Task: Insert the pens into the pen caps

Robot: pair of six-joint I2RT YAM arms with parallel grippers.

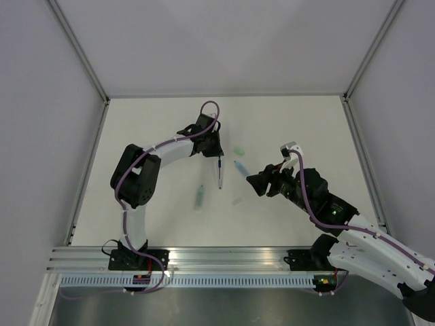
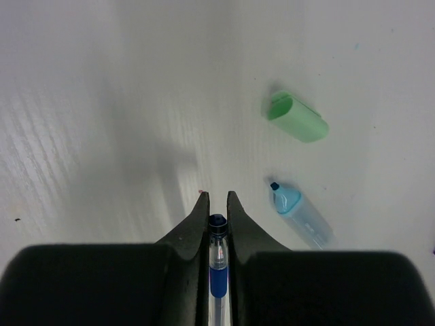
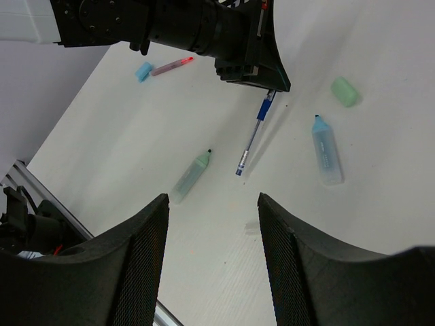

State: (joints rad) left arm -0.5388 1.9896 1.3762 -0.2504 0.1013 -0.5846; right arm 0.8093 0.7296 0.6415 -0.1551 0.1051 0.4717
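**Top external view: left tool pinches the blue pen, right tool spread wide**

Near the middle of the white bench [image 1: 149,136], the left tool [image 1: 214,151] has its two fingers pressed onto a blue pen [image 1: 219,175]. The pen runs on from the fingertips toward the near edge. From the left wrist, the pen's dark blue end shows in the narrow slot between the fingers [image 2: 201,219]. Whether its far end touches the bench cannot be told.

The right tool [image 1: 258,182] hangs over the bench with its jaws spread and nothing between them.

A green cap [image 1: 239,151] lies just to the right of the left tool. A blue highlighter [image 1: 240,168], uncapped, lies near it and closer to the right tool. A green highlighter [image 1: 199,197], also uncapped, lies on the other side of the blue pen.

In the right wrist view, a red pen [image 3: 173,66] lies well beyond the others, its end right beside a light blue cap [image 3: 144,70].
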